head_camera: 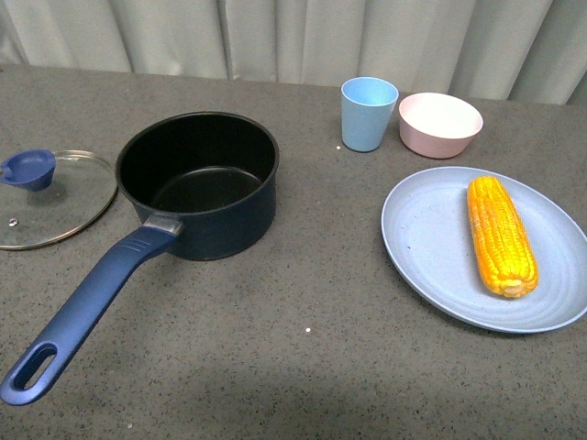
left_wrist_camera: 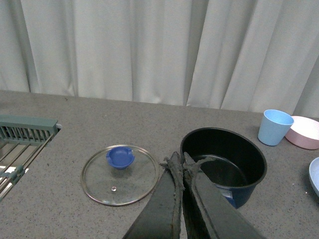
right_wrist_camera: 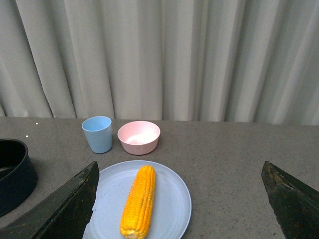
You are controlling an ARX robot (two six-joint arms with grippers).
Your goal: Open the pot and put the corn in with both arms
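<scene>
The dark navy pot (head_camera: 197, 183) stands open and empty, its long blue handle (head_camera: 87, 316) pointing to the near left. Its glass lid (head_camera: 50, 197) with a blue knob lies flat on the table left of the pot. The yellow corn (head_camera: 500, 234) lies on a light blue plate (head_camera: 431, 247) at the right. Neither arm shows in the front view. My left gripper (left_wrist_camera: 178, 160) is shut and empty, raised between the lid (left_wrist_camera: 119, 174) and the pot (left_wrist_camera: 224, 162). My right gripper (right_wrist_camera: 179, 191) is wide open, above and short of the corn (right_wrist_camera: 138, 201).
A light blue cup (head_camera: 369, 113) and a pink bowl (head_camera: 439, 124) stand at the back right, behind the plate. A grey-green dish rack (left_wrist_camera: 22, 144) sits at the table's far left in the left wrist view. A pale curtain hangs behind the table.
</scene>
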